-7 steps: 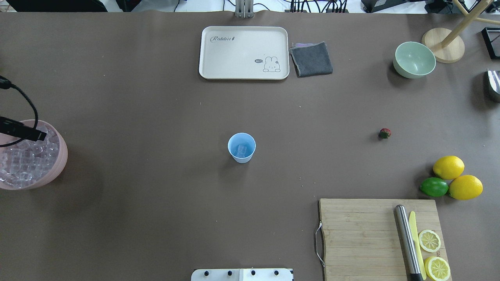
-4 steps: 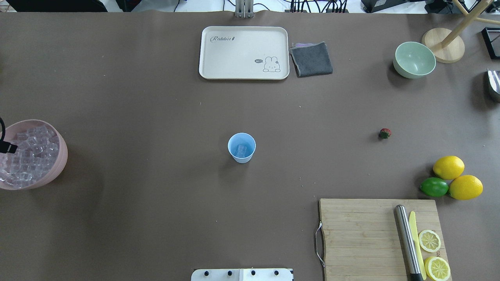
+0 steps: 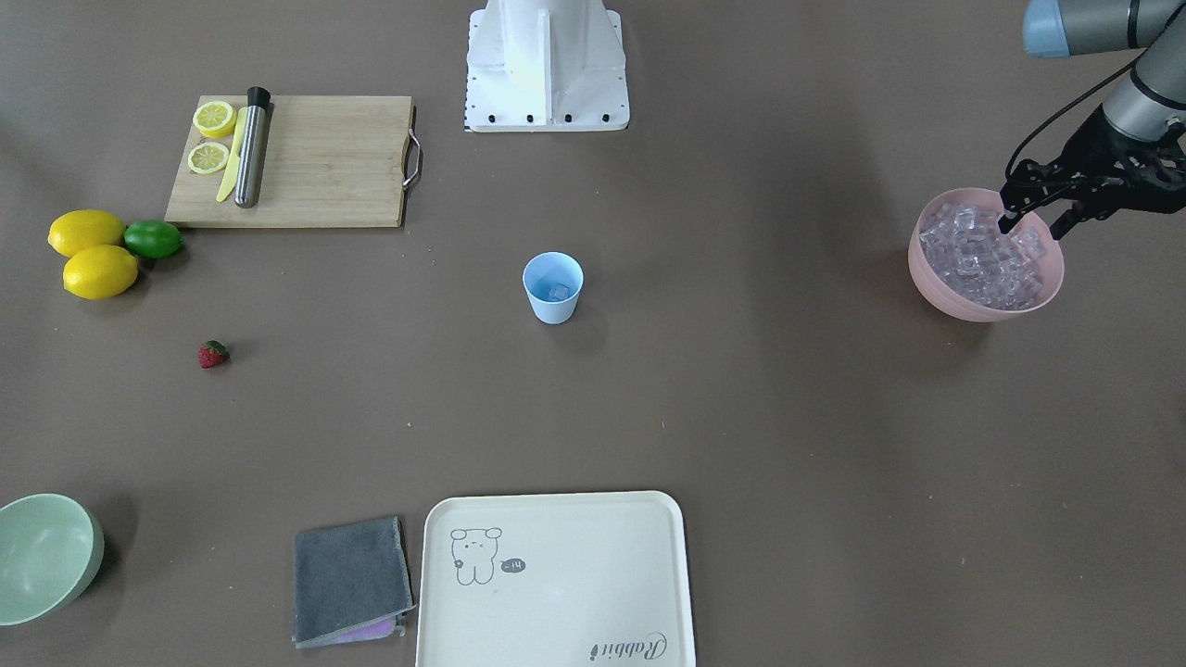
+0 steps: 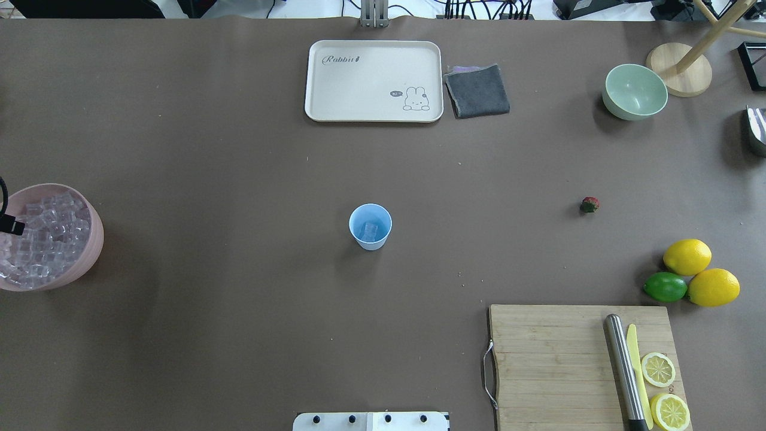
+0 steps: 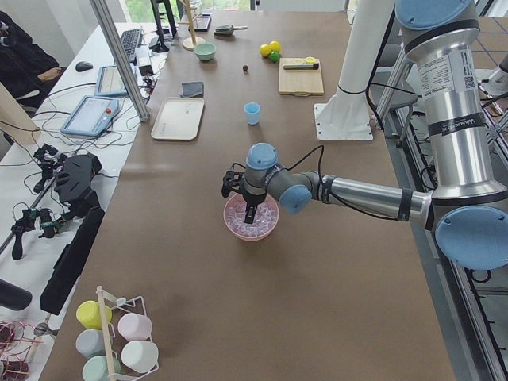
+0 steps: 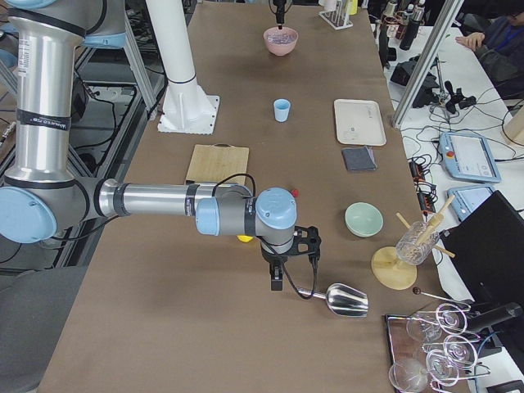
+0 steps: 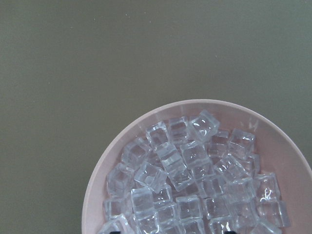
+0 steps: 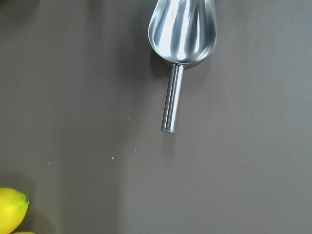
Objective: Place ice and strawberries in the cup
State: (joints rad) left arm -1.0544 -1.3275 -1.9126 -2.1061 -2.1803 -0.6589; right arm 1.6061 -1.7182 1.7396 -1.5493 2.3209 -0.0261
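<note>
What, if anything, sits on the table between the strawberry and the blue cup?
Nothing visible does. Only bare table lies between the strawberry and the cup; the lemons, lime and cutting board sit off that line, nearer the robot.

Sitting out are two lemons (image 4: pixel 687 256), two lemon slices (image 4: pixel 657 369), one lime (image 4: pixel 665 287), one strawberry (image 4: pixel 589 205), one cup (image 4: pixel 371 243), two bowls (image 4: pixel 94 257), one tray (image 4: pixel 359 90), one cloth (image 4: pixel 479 91), one board (image 4: pixel 550 359) and one scoop (image 8: pixel 183 29); ice cubes (image 7: pixel 185 180) are piling up beyond counting.

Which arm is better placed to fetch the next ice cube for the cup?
Left. The left fingers hang open right over the pink bowl of ice; the right fingers are far off, by the metal scoop.
</note>
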